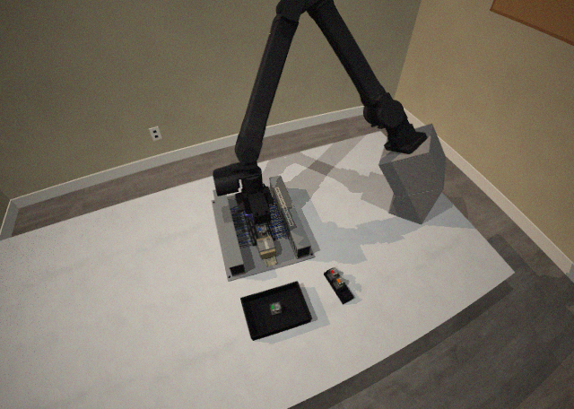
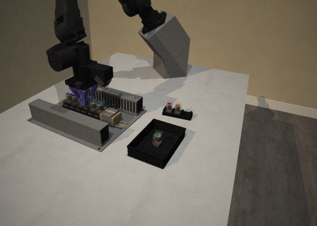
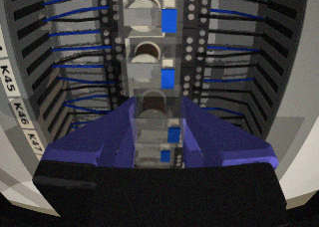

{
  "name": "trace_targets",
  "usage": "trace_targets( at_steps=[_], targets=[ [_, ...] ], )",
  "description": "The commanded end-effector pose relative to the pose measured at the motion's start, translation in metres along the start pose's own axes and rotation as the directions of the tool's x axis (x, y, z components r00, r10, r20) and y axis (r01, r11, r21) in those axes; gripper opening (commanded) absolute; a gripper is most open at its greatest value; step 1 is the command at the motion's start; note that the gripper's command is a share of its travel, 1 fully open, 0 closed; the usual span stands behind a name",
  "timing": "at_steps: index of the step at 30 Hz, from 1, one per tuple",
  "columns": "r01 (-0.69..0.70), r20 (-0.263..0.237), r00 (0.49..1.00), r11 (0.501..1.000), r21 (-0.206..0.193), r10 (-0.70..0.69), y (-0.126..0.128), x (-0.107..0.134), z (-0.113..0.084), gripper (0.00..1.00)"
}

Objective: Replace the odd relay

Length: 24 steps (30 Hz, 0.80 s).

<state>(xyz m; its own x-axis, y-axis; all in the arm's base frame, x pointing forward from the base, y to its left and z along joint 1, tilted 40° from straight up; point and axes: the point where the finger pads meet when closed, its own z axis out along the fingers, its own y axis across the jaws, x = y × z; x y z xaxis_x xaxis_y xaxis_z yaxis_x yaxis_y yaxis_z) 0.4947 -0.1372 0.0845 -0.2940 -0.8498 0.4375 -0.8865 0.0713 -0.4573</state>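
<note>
My gripper point(image 3: 159, 105) is over the socket row on the grey panel point(image 1: 262, 230) and is shut on a clear relay with a blue button point(image 3: 159, 134). The relay stands in line with the row. I cannot tell how deep it sits. Ahead of it, two row relays point(image 3: 152, 15) point(image 3: 154, 63) show blue buttons on the right side. In the exterior view the purple fingers point(image 2: 83, 99) reach down among the row relays. A relay with a green button point(image 2: 157, 138) stands upright in the black tray point(image 2: 156, 142). The spare holder carries a red-button relay point(image 2: 169, 106) and an orange-button relay point(image 2: 178, 107).
Two long grey wire ducts point(image 2: 67, 122) point(image 2: 117, 100) flank the row, with blue wires between them. A beige terminal block point(image 2: 111, 116) sits at the row's near end. The arm's grey pedestal point(image 2: 169, 49) stands at the far side of the table.
</note>
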Motion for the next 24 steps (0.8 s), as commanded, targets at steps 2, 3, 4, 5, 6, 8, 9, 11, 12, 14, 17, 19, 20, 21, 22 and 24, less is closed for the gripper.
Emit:
trace_targets(
  at_steps=[2, 3, 4, 5, 6, 8, 9, 11, 12, 14, 17, 19, 20, 21, 22, 24],
  targets=[
    [-0.004, 0.007, 1.000, 1.000, 0.027, 0.004, -0.0196, -0.0035, -0.0089, 0.00],
    [-0.004, 0.007, 1.000, 1.000, 0.027, 0.004, -0.0196, -0.0035, -0.0089, 0.00],
    [-0.004, 0.007, 1.000, 1.000, 0.027, 0.004, -0.0196, -0.0035, -0.0089, 0.00],
    [-0.004, 0.007, 1.000, 1.000, 0.027, 0.004, -0.0196, -0.0035, -0.0089, 0.00],
    [-0.004, 0.007, 1.000, 1.000, 0.027, 0.004, -0.0196, -0.0035, -0.0089, 0.00],
    [-0.004, 0.007, 1.000, 1.000, 0.027, 0.004, -0.0195, -0.0035, -0.0090, 0.00],
    [-0.004, 0.007, 1.000, 1.000, 0.027, 0.004, -0.0195, -0.0035, -0.0090, 0.00],
    [-0.005, 0.007, 1.000, 1.000, 0.028, 0.004, -0.0194, -0.0035, -0.0092, 0.00],
    [-0.005, 0.007, 1.000, 1.000, 0.028, 0.005, -0.0194, -0.0035, -0.0093, 0.00],
    [-0.006, 0.007, 1.000, 1.000, 0.030, 0.006, -0.0195, -0.0034, -0.0096, 0.00],
    [-0.008, 0.007, 1.000, 0.999, 0.034, 0.008, -0.0200, -0.0033, -0.0104, 0.00],
    [-0.010, 0.007, 1.000, 0.999, 0.038, 0.010, -0.0205, -0.0031, -0.0110, 0.00],
    [-0.011, 0.007, 1.000, 0.999, 0.040, 0.011, -0.0207, -0.0031, -0.0113, 0.00],
    [-0.012, 0.007, 1.000, 0.999, 0.041, 0.012, -0.0206, -0.0031, -0.0115, 0.00],
    [-0.012, 0.007, 1.000, 0.999, 0.041, 0.012, -0.0206, -0.0031, -0.0115, 0.00],
    [-0.013, 0.007, 1.000, 0.999, 0.042, 0.012, -0.0203, -0.0031, -0.0117, 0.00]
  ],
)
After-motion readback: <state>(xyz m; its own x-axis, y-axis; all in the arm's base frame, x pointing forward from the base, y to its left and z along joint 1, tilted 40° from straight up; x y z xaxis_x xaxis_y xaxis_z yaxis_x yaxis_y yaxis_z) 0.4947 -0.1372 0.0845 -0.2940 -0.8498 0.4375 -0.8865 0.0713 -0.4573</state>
